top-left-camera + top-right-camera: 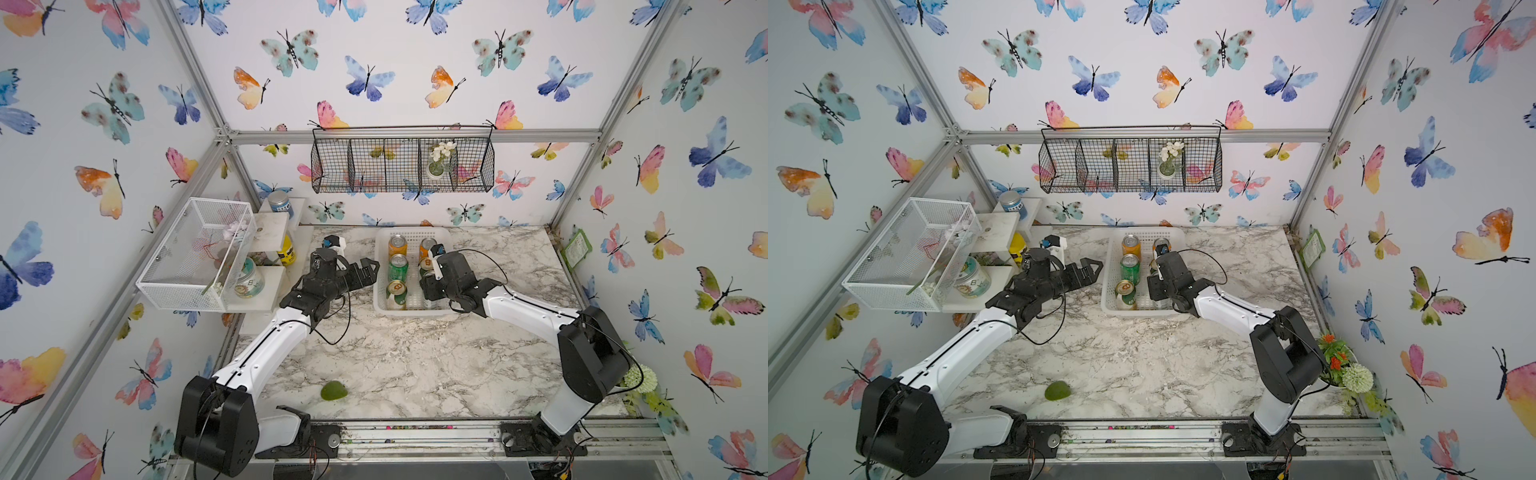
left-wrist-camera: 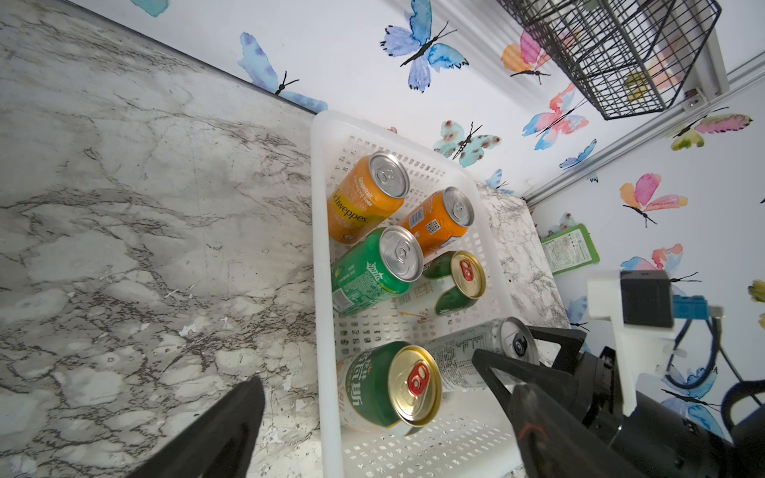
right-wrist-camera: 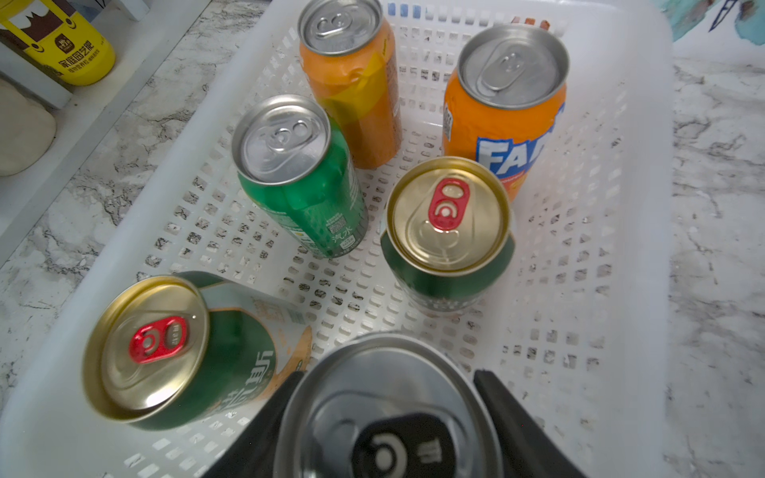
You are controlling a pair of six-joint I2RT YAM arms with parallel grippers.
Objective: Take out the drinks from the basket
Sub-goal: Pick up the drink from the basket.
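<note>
The white basket [image 1: 411, 312] stands at the back middle of the marble table and holds several drinks. Two orange cans [image 3: 356, 91] [image 3: 496, 124] are at its far end. A bright green can [image 3: 306, 190] and a gold-topped green-and-white can [image 3: 447, 265] stand mid-basket. Another gold-topped can [image 3: 198, 356] is at the near left. My right gripper [image 3: 387, 380] is shut on the slim silver-white can [image 2: 467, 356] at the near right, a finger on each side. My left gripper [image 1: 370, 270] is open just outside the basket's left rim [image 2: 323, 289], holding nothing.
A white mesh box [image 1: 195, 253] and a shelf with a yellow bottle [image 1: 286, 249] and a blue-labelled jar [image 1: 279, 203] stand at the left. A black wire basket [image 1: 403, 164] hangs on the back wall. A green lump [image 1: 333, 390] lies near the front. Flowers [image 1: 640, 380] sit front right.
</note>
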